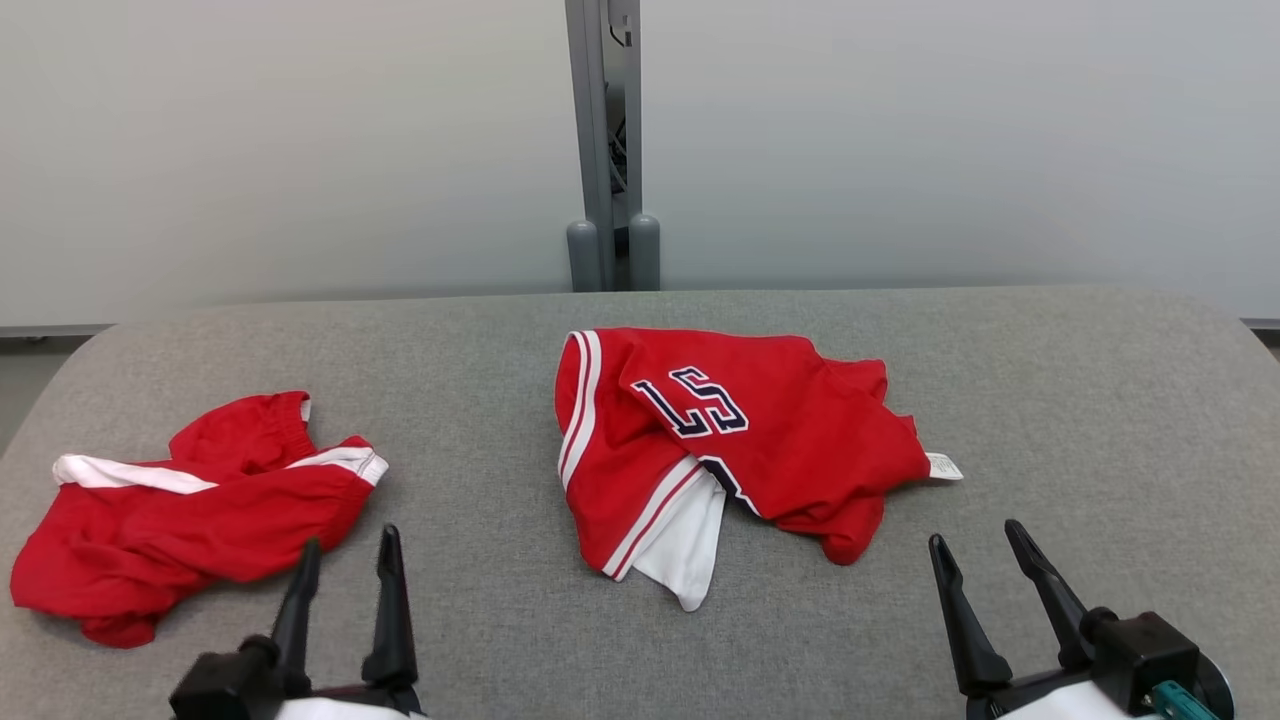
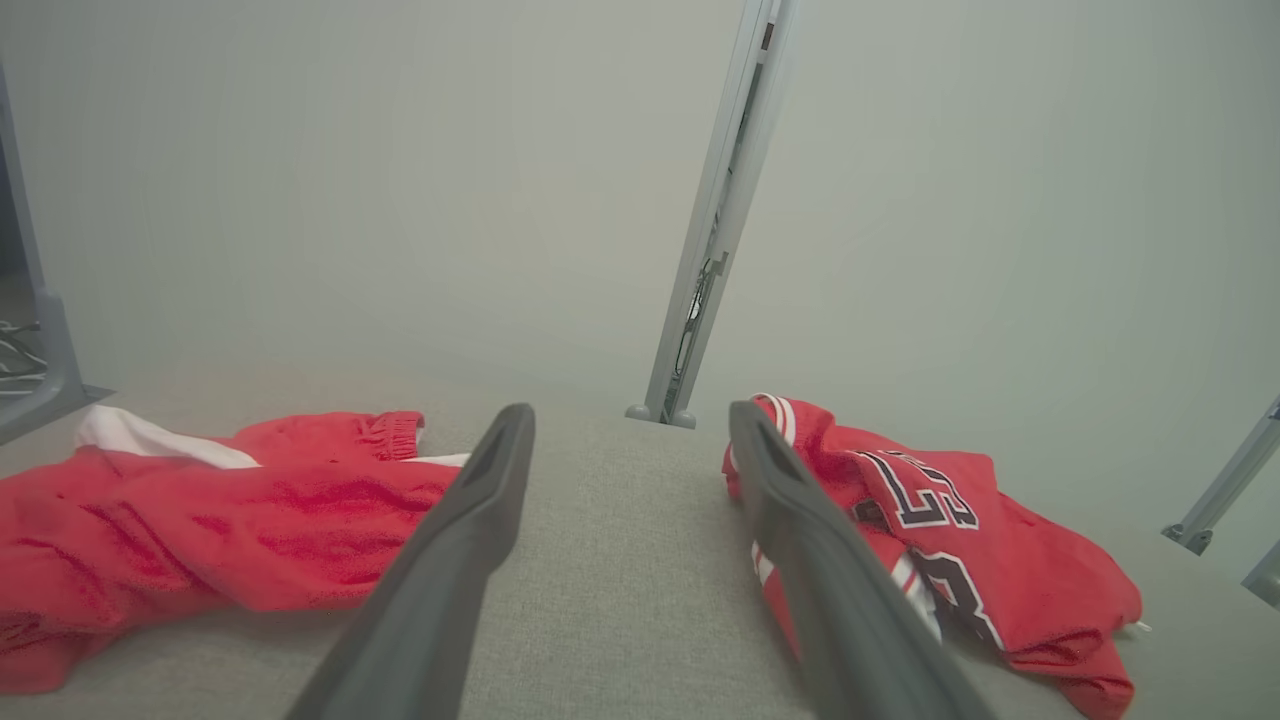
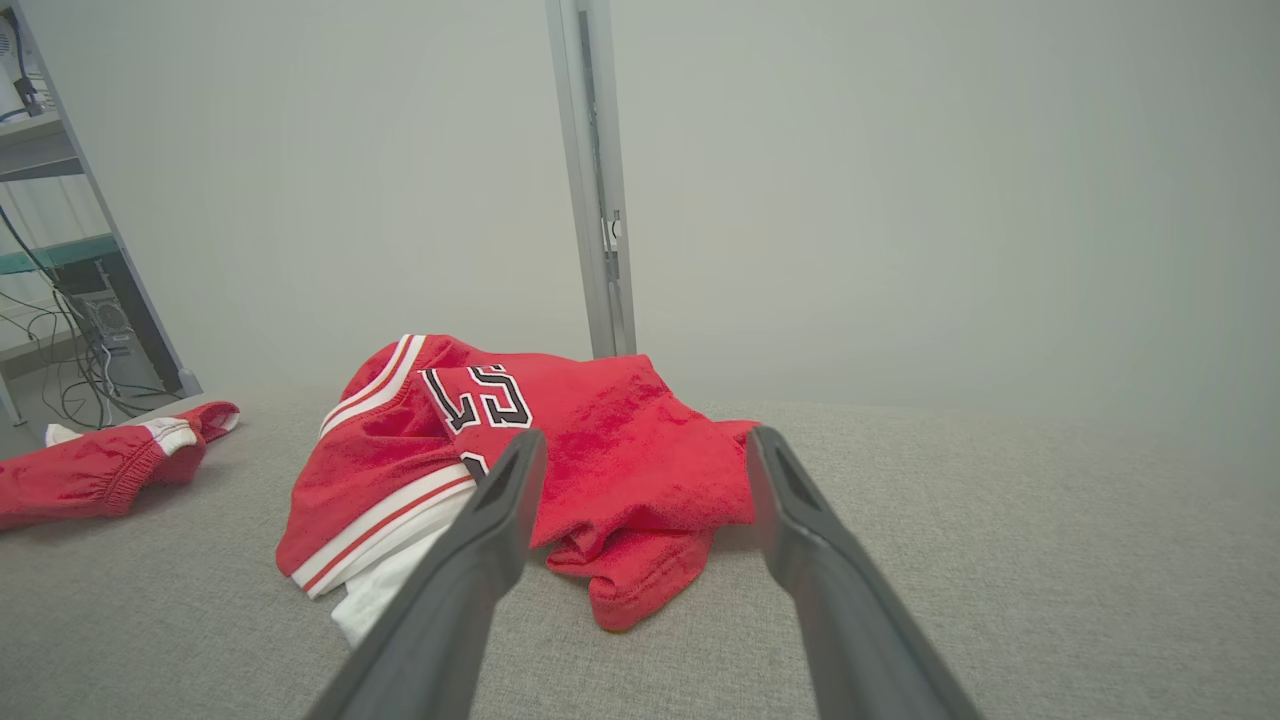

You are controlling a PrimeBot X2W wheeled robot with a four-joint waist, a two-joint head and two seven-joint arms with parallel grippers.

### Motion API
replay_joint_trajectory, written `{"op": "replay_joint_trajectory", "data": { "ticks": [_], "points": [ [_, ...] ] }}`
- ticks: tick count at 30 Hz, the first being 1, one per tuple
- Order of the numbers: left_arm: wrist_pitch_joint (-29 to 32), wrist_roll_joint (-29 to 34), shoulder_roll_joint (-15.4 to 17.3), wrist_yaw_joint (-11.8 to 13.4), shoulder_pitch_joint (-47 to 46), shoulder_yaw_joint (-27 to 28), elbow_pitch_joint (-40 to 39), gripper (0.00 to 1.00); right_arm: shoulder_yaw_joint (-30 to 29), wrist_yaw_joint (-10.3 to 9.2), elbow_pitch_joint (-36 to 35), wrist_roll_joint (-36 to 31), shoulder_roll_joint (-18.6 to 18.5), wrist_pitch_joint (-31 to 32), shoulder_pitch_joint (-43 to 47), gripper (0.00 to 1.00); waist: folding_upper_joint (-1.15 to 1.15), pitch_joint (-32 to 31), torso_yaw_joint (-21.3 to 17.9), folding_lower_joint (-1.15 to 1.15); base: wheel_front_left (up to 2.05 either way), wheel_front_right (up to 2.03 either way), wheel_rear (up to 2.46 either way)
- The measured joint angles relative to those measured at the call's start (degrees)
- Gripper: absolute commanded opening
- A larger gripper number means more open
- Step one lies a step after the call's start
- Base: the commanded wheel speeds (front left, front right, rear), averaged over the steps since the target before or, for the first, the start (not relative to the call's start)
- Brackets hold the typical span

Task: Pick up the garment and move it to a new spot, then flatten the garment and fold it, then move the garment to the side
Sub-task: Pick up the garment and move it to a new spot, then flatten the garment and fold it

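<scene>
A crumpled red garment (image 1: 790, 440) with white-and-red stripes, a dark number and a white lining lies in the middle of the grey fabric table (image 1: 1100, 400). It is also visible in the left wrist view (image 2: 1010, 570) and the right wrist view (image 3: 630, 440). My left gripper (image 1: 350, 538) (image 2: 630, 410) hovers open at the lower left, empty, left of that garment. Low on the right, my right gripper (image 1: 974, 533) (image 3: 648, 434) is open and empty, just near-side of the garment's right end.
A second red piece of clothing with white trim (image 1: 200, 520) (image 2: 200, 520) (image 3: 90, 475) lies bunched at the table's left, beside my left fingers. Grey partition panels with a metal post (image 1: 603, 150) stand behind the table. Shelving with cables (image 3: 60, 300) is far left.
</scene>
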Motion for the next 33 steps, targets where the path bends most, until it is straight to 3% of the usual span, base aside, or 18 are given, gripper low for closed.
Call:
{"op": "replay_joint_trajectory", "data": {
  "ticks": [11, 24, 33],
  "points": [
    [0.01, -3.42, -0.12, -0.35, 2.77, -4.54, 3.99, 1.0, -0.16, 0.0, -0.04, 1.37, 0.0, 0.0, 1.17, 1.0, 0.0, -1.77, 1.04, 0.0, 0.0, 0.0, 0.0],
    [0.0, -2.43, -0.08, -0.4, 1.4, -4.42, 4.68, 1.0, 0.41, 0.0, -0.1, 1.8, 0.01, 0.0, 1.05, 1.0, 0.0, -1.59, 0.82, 0.0, 0.0, 0.0, 0.0],
    [0.0, 7.99, -0.08, 1.19, 1.4, -3.27, 1.7, 1.0, -0.07, 0.0, 0.0, 1.3, 0.0, -0.01, 1.22, 1.0, 0.0, -1.77, 0.67, 0.0, 0.0, 0.0, 0.0]
  ]
}}
